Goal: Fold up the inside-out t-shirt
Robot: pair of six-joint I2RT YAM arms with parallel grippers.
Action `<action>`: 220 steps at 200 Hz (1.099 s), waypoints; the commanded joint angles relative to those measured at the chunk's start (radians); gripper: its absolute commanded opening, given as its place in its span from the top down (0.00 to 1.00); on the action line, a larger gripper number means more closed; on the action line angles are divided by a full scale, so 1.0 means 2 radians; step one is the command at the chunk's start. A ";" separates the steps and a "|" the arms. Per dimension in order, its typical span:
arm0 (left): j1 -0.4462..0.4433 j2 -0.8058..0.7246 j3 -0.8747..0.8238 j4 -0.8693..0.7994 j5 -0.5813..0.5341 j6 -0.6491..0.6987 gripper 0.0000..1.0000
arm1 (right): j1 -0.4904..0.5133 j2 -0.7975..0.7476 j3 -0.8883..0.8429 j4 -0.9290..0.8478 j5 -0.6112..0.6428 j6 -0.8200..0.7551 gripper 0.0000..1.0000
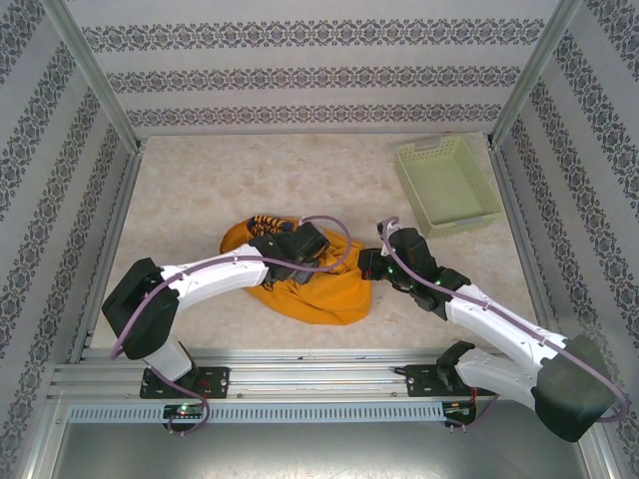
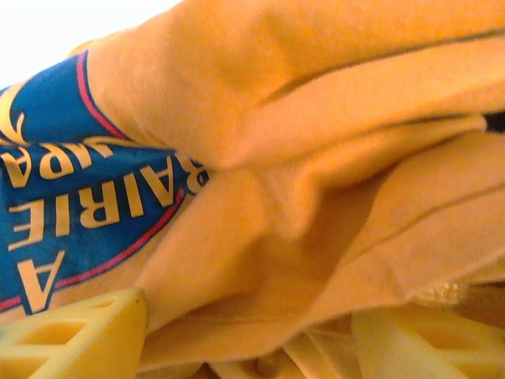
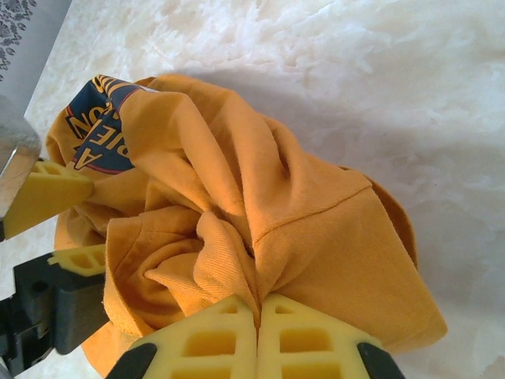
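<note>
From the top camera I see the orange-yellow t-shirt [image 1: 321, 291] crumpled in a heap on the table [image 1: 250, 180], in the near middle between the two arms and well apart from the green basket [image 1: 447, 185] at the far right corner. The left gripper [image 1: 290, 249] sits on the heap's far-left part and the right gripper [image 1: 374, 261] at its right edge. On my left wrist feed the yellow fingers [image 2: 71, 339] stand wide apart with folds of the shirt bunched between them, a blue print [image 2: 71, 174] showing at the left. On my right wrist feed the right gripper's fingers [image 3: 213, 339] are pressed together, pinching a fold of the shirt, which bulges away from them over the pale tabletop.
</note>
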State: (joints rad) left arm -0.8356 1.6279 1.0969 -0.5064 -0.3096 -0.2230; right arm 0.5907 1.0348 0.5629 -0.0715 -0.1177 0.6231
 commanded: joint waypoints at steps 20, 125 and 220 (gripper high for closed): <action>0.012 0.030 0.028 0.013 -0.011 0.015 0.42 | -0.005 -0.011 0.003 0.001 0.008 0.001 1.00; 0.039 -0.180 0.071 -0.017 0.115 -0.039 1.00 | -0.044 -0.022 0.043 -0.062 0.019 -0.040 1.00; 0.170 -0.140 0.076 -0.033 0.209 -0.149 1.00 | -0.039 0.065 0.121 -0.120 0.083 -0.052 0.48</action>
State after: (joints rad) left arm -0.5461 1.2930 1.2346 -0.5259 0.0185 -0.4271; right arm 0.5060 1.1702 0.7521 -0.2211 -0.0673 0.5308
